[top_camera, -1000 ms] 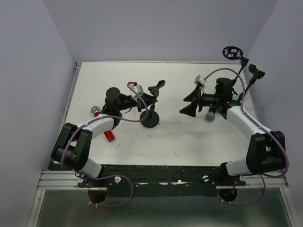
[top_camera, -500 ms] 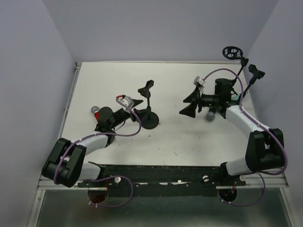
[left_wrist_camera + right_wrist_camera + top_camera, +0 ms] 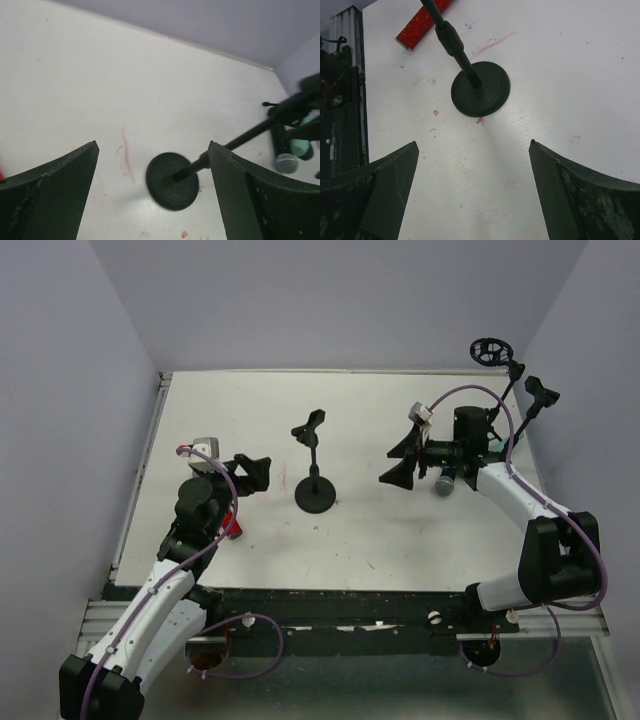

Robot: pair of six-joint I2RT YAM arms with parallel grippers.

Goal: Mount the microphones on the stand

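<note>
A short black stand (image 3: 316, 490) rises upright mid-table, its clip (image 3: 310, 428) empty; its round base (image 3: 172, 180) shows in the left wrist view and again as the base (image 3: 481, 89) in the right wrist view. My left gripper (image 3: 250, 472) (image 3: 152, 145) is open and empty, left of the stand and apart from it. The red microphone (image 3: 232, 526) (image 3: 422, 22) lies on the table, mostly hidden under my left arm. My right gripper (image 3: 400, 458) (image 3: 472, 144) hangs open and empty, right of the stand. Under the right arm lie the black microphone's grey head (image 3: 444, 483) (image 3: 286, 163) and the mint-green microphone (image 3: 300, 146).
A taller black boom stand (image 3: 522, 405) with a round ring (image 3: 488, 350) stands at the table's far right corner. Grey walls close in the back and both sides. Faint red marks (image 3: 125, 155) stain the white table (image 3: 370, 530).
My left gripper opened and let go of the stand's clip; the left arm drew back toward the near left. The stand now stands free. The right arm has not moved.
</note>
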